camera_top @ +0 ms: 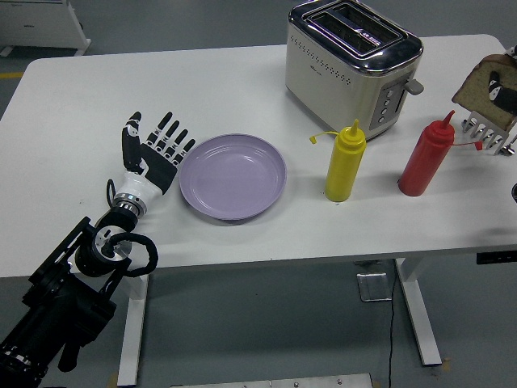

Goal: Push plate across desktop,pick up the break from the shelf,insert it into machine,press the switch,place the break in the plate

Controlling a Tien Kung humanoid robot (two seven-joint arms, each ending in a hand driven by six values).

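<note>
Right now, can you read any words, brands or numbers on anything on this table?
None can be read.
toaster: small dark mark on its side, too blurred to read.
yellow bottle: no label.
red bottle: no label.
purple plate: plain.

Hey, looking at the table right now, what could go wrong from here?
The left hand pushes the purple plate toward the yellow squeeze bottle; pushed much further, the plate may knock it over. At the right edge, the right hand lifts the bread slice off the rack near the red bottle, which an arm swing toward the toaster might clip.
</note>
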